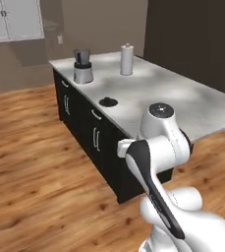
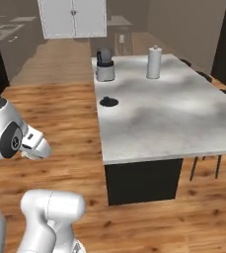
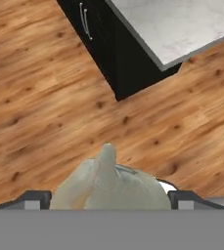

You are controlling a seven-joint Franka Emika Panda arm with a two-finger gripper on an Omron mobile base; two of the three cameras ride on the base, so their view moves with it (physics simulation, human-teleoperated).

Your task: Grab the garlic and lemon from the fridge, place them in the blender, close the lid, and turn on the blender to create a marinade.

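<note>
In the left base view, the blender [image 1: 82, 67] stands at the far corner of the tabletop [image 1: 182, 106], on the long edge above the black cabinets [image 1: 97, 135]. Its jar is uncovered. The lid [image 1: 108, 102] lies flat by that same edge, well apart from the blender and nearer to us. A tall white cylinder [image 1: 126, 59] stands along the far edge.

The right base view shows the same line from the other side: blender [image 2: 105, 65], then lid [image 2: 108, 102] down the cabinet-side edge, and bare wooden floor [image 2: 60, 104] beside the island.

In the hand view, the gripper [image 3: 108, 197] is clasped on the garlic [image 3: 108, 183], a pale lumpy bulb filling the gap between the two tips. It hangs over the floor [image 3: 35, 107], just off the near corner of the tabletop [image 3: 182, 24]. We judge the blender lies onward past that corner, along the cabinet edge, so the carry must rise over the tabletop. This view alone confirms the hold; the base views alone give the jar's place.
</note>
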